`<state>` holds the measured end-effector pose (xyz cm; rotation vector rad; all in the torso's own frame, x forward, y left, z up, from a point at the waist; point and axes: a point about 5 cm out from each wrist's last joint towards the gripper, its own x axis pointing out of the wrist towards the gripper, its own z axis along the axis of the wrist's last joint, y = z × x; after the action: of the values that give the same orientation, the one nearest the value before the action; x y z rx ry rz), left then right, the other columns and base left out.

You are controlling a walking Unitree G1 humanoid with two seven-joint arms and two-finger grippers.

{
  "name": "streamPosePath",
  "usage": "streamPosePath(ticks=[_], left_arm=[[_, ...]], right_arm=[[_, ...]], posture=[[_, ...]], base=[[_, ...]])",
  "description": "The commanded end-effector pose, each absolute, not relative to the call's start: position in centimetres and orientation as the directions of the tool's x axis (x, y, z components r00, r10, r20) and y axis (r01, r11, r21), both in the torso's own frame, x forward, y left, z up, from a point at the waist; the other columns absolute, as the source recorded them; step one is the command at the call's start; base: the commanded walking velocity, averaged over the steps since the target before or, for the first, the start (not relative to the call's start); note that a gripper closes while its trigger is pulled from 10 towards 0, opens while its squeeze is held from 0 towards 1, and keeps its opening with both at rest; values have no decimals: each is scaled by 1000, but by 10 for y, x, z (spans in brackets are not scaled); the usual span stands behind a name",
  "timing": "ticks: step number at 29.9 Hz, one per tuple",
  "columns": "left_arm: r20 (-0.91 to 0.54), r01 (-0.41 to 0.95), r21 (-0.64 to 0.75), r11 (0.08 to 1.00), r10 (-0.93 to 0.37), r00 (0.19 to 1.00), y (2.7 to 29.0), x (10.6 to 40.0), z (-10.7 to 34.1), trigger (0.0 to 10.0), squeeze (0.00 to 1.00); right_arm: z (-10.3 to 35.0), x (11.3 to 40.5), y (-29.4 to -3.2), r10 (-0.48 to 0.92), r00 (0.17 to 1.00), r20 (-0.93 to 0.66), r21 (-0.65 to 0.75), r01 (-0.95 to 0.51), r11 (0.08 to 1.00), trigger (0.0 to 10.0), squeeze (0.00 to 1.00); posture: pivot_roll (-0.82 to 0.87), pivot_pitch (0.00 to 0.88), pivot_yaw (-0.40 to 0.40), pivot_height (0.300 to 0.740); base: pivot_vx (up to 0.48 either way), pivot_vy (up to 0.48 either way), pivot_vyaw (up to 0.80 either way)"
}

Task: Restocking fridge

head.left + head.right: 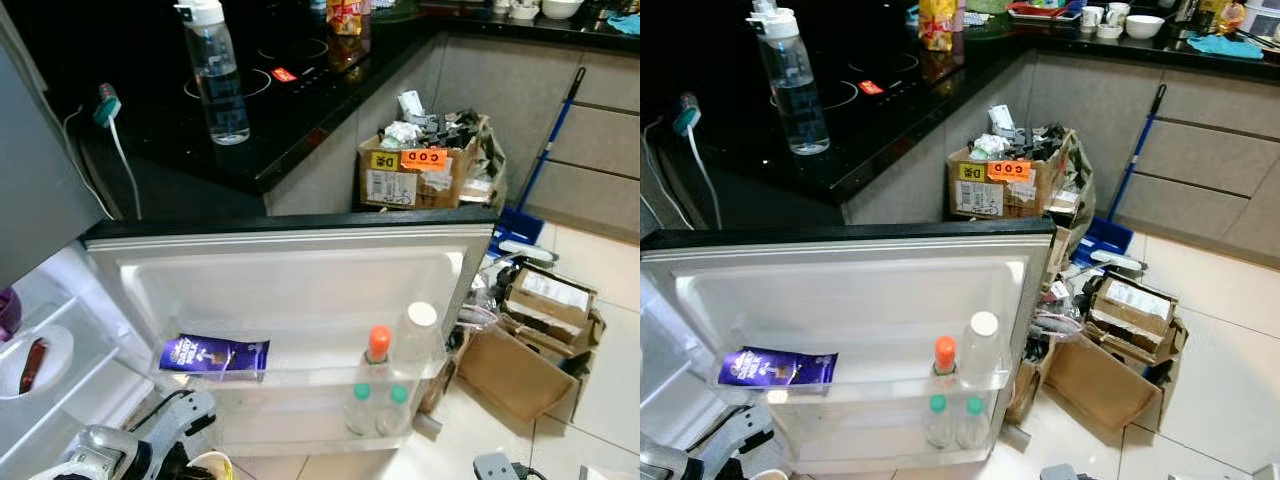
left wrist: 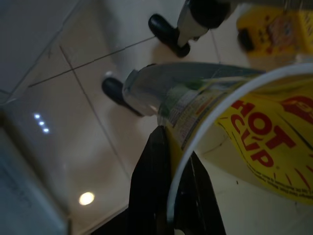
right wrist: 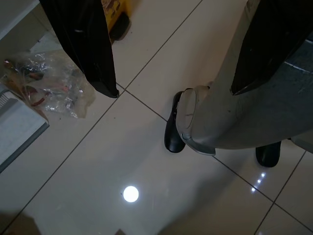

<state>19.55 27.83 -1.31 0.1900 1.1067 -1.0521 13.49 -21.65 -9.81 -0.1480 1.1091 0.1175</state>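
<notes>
The fridge door point(image 1: 290, 270) stands open in front of me. Its shelf point(image 1: 300, 385) holds a purple chocolate bar point(image 1: 213, 355), an orange-capped bottle point(image 1: 377, 345), a white-capped bottle point(image 1: 418, 330) and two small green-capped bottles point(image 1: 380, 405). Low at the left, below the door, my left gripper point(image 2: 168, 147) is shut on the rim of a yellow "HOT CUP" cup point(image 2: 254, 142), whose rim point(image 1: 210, 465) peeks in at the bottom edge. My right gripper point(image 3: 171, 88) hangs open over the tiled floor with nothing between its fingers.
The fridge interior at the left has a white dish point(image 1: 35, 365). A water bottle point(image 1: 215, 75) stands on the black counter. A cardboard box of rubbish point(image 1: 420, 170), a blue broom point(image 1: 540, 150) and flattened boxes point(image 1: 530, 340) crowd the floor to the right.
</notes>
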Motion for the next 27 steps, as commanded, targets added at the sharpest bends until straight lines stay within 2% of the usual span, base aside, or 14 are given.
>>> streamPosePath(ticks=[1,7,10,12,17,20,22,24,27], left_arm=[[-802,788,-342,512,-596,39,274,198,-14,10000,0],[-790,775,-466,426,-594,-149,259,161,-39,10000,0],[-795,781,-479,401,-575,-192,259,155,-42,10000,0],[-785,793,-501,346,-568,-248,256,149,-44,10000,0],[-744,806,-512,296,-623,-244,249,155,-39,10000,0],[-729,872,-460,166,-632,-263,245,175,-20,10000,0],[-731,888,-439,134,-629,-266,244,180,-14,10000,0],[-741,903,-412,125,-622,-252,243,187,-9,10000,0],[-772,925,-344,160,-610,-181,238,205,0,10000,0]], right_arm=[[-100,131,-214,30,425,-905,-46,-166,985,10000,0],[-101,130,-213,31,422,-906,-44,-166,985,10000,0],[-101,130,-213,30,422,-906,-44,-165,985,10000,0],[-101,130,-213,29,423,-906,-44,-164,986,10000,0],[-101,130,-213,29,424,-905,-44,-162,986,10000,0],[-100,131,-213,31,424,-905,-43,-165,985,10000,0],[-100,131,-213,32,425,-905,-43,-166,985,10000,0],[-100,131,-213,32,425,-905,-43,-166,985,10000,0],[-100,131,-213,32,426,-904,-43,-166,985,10000,0]], posture=[[-55,0,31,740],[-57,0,31,740],[-58,0,33,740],[-59,0,34,740],[-59,0,34,740],[-55,0,32,740],[-55,0,32,740],[-55,0,35,740],[-56,0,39,740]], base=[[0,0,0],[0,0,0],[0,0,0],[0,0,0],[0,0,0],[0,0,0],[0,0,0],[0,0,0],[0,0,0]])
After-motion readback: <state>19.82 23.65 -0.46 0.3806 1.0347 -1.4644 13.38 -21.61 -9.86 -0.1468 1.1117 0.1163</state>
